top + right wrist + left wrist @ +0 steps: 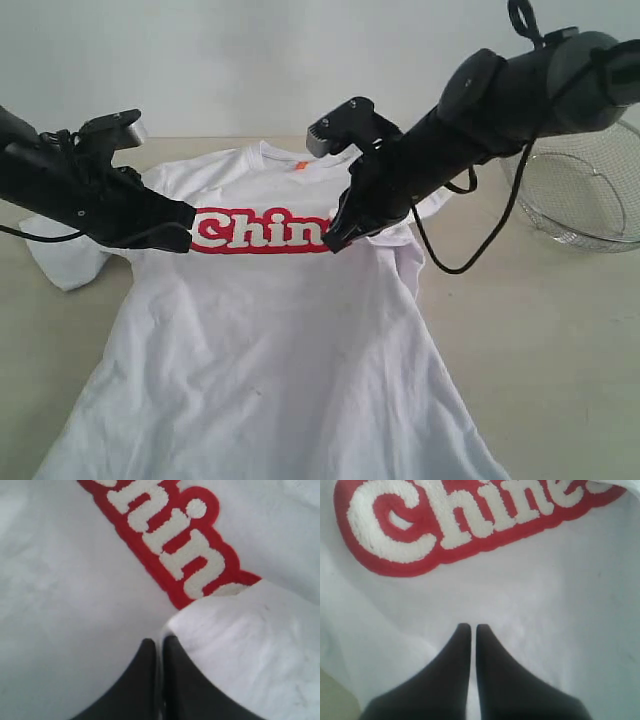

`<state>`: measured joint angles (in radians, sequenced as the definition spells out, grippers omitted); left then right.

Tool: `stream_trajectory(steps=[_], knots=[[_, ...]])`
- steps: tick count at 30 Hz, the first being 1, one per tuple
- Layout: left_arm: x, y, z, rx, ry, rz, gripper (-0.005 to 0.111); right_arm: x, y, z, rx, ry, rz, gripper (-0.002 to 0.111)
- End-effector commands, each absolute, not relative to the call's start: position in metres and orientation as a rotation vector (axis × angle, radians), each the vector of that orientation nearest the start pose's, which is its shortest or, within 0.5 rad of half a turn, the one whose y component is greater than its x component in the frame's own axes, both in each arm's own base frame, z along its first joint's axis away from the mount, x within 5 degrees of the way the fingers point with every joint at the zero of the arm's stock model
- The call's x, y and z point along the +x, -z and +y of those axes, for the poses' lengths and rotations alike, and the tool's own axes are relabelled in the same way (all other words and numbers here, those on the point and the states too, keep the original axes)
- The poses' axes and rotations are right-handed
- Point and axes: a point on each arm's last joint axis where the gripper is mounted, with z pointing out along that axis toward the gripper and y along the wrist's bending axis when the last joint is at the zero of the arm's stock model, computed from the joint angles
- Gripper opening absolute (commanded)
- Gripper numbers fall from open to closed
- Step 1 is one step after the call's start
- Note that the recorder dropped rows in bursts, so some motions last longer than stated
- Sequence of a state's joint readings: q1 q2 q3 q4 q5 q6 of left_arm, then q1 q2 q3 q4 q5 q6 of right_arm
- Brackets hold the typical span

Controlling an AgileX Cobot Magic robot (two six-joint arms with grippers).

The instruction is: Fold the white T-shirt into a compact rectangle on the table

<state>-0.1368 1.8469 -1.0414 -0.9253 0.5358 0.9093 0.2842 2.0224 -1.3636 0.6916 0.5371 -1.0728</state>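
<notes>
The white T-shirt (270,340) lies face up on the table (560,330), its red-outlined lettering (255,232) across the chest and an orange tag (299,164) at the neck. My left gripper (186,239) is shut at the lettering's left end, with its tips (470,626) just over the cloth and nothing seen between them. My right gripper (333,243) is shut at the lettering's right end. There a folded-over flap of the shirt (250,645) covers the last letters, and its corner meets the tips (159,640). The left sleeve (62,268) lies spread on the table.
A wire basket (585,190) stands at the back right of the table, just behind my right arm. A black cable (450,262) hangs from that arm over the shirt's right edge. Bare tabletop shows on both sides of the shirt.
</notes>
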Motion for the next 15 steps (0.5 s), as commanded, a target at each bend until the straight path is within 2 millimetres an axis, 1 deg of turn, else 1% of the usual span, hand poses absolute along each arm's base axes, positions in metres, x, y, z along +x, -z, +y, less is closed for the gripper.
stream_trajectory(steps=[1, 3, 6, 8, 10, 11, 13, 15], knots=[[0.348, -0.166, -0.087, 0.394, 0.592, 2.559, 0.004, 0.406, -0.157, 0.152, -1.062, -0.4, 2.399, 0.0], [0.348, -0.166, -0.087, 0.394, 0.592, 2.559, 0.004, 0.403, -0.146, 0.153, -1.082, -0.435, 2.447, 0.0], [0.348, -0.166, -0.087, 0.394, 0.592, 2.559, 0.004, 0.401, -0.136, 0.154, -1.101, -0.467, 2.485, 0.0], [0.348, -0.166, -0.087, 0.394, 0.592, 2.559, 0.004, 0.403, -0.134, 0.153, -1.062, -0.453, 2.488, 0.0], [0.348, -0.166, -0.087, 0.394, 0.592, 2.559, 0.004, 0.405, -0.137, 0.153, -1.032, -0.437, 2.473, 0.005], [0.348, -0.166, -0.087, 0.394, 0.592, 2.559, 0.004, 0.406, -0.142, 0.153, -1.022, -0.433, 2.461, 0.011], [0.348, -0.166, -0.087, 0.392, 0.588, 2.557, 0.004, 0.407, -0.15, 0.153, -0.997, -0.432, 2.447, 0.028], [0.349, -0.166, -0.086, 0.386, 0.576, 2.552, 0.004, 0.407, -0.16, 0.153, -0.949, -0.435, 2.444, 0.055]])
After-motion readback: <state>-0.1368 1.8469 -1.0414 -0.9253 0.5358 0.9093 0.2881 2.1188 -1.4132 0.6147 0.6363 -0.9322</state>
